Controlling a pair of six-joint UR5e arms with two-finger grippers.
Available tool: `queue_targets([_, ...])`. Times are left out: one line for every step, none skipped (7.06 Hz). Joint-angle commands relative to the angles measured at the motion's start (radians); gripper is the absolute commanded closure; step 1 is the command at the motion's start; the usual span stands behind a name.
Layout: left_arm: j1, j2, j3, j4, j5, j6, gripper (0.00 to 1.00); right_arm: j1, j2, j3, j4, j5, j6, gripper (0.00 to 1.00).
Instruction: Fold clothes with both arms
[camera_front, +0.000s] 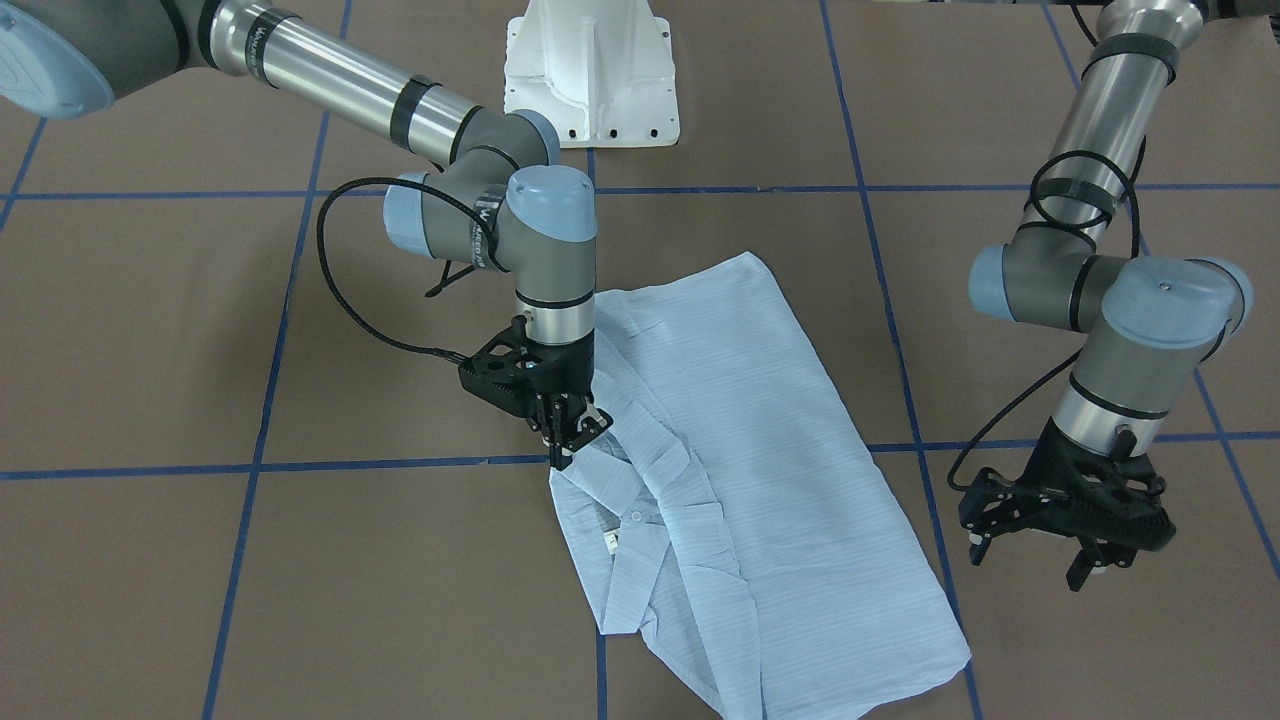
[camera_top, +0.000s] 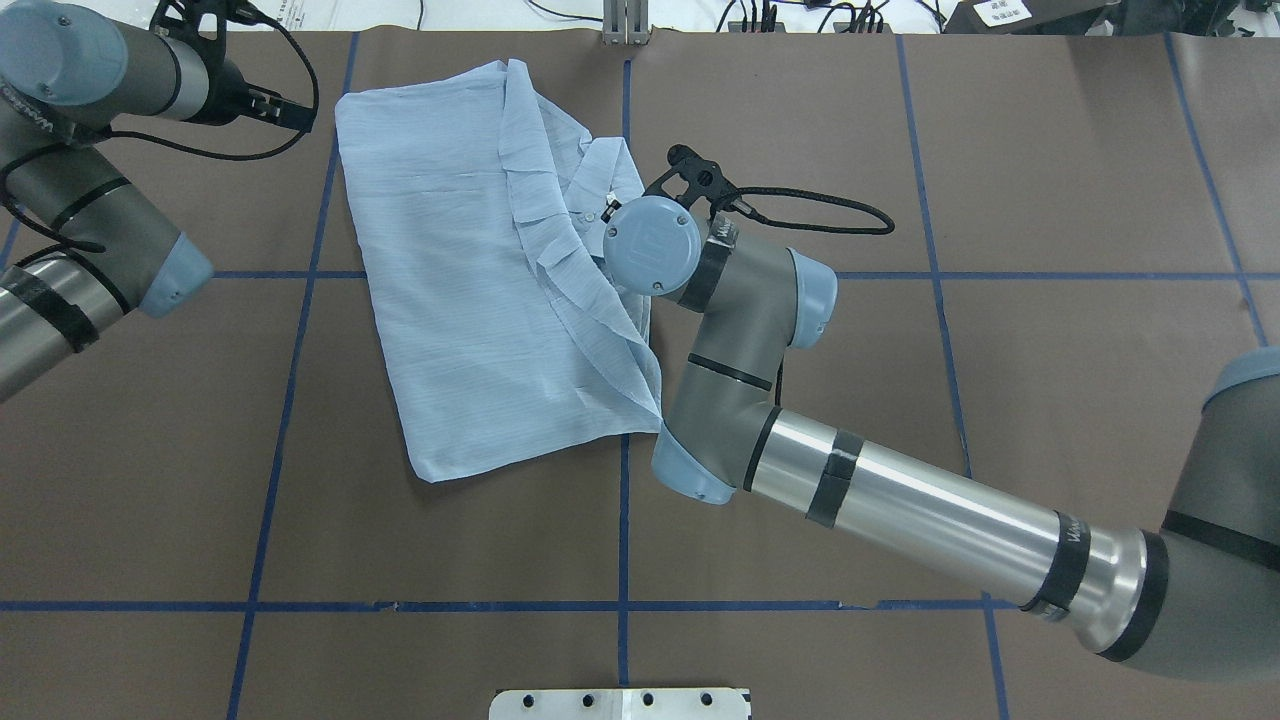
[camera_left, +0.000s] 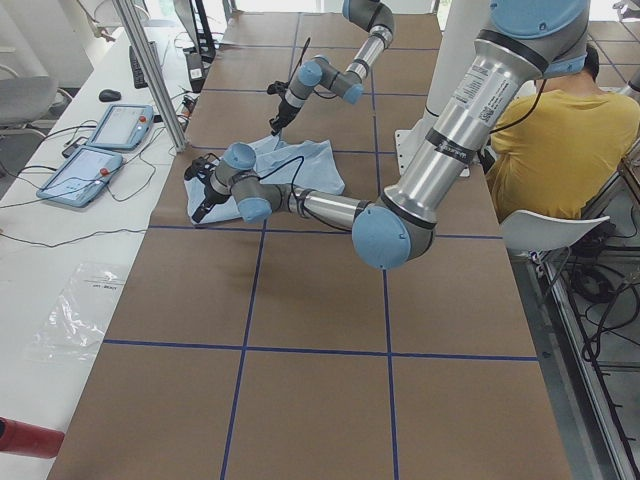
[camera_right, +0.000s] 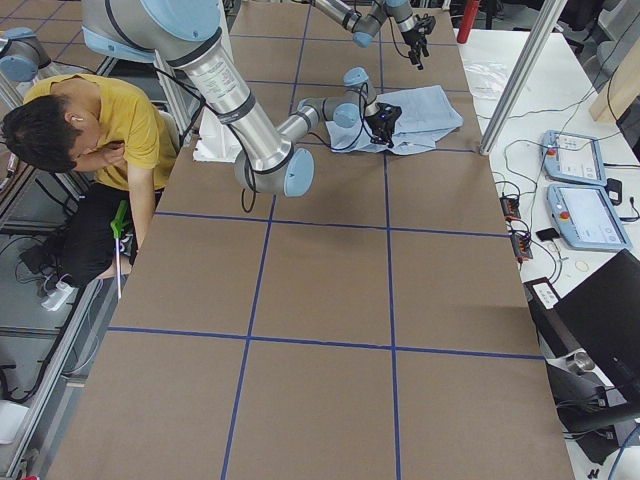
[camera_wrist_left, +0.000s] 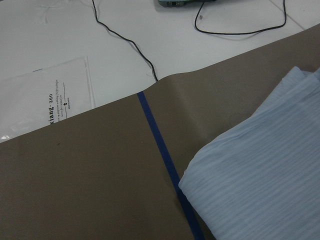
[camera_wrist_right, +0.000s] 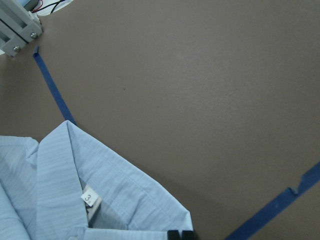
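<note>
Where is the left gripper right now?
In the front-facing view the left gripper hangs on the right side, over the brown table, apart from the shirt, whose long edge lies to its left.

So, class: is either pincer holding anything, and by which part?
The right pincer pinches the shirt at its edge beside the collar. The left pincer is open and holds nothing.

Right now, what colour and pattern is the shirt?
The shirt is light blue, finely striped; clearest in left wrist view.
</note>
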Motion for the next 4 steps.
queue_targets([0.001,0.001,-0.01,-0.002,-0.001,-0.044,0.0,-0.067,-0.232,0.321,-0.086,-0.065,-0.002,1.0])
queue_targets([0.001,0.009,-0.021,0.0,-0.001,-0.046,0.0,-0.09,-0.307,0.397,-0.088,-0.085,-0.005,1.0])
queue_targets([0.004,0.032,-0.051,0.0,-0.001,-0.046,0.0,-0.104,-0.326,0.392,-0.088,-0.085,-0.008,1.0])
queue_targets([0.006,0.047,-0.07,0.0,-0.002,-0.046,0.0,-0.098,-0.334,0.398,-0.086,-0.087,-0.046,1.0])
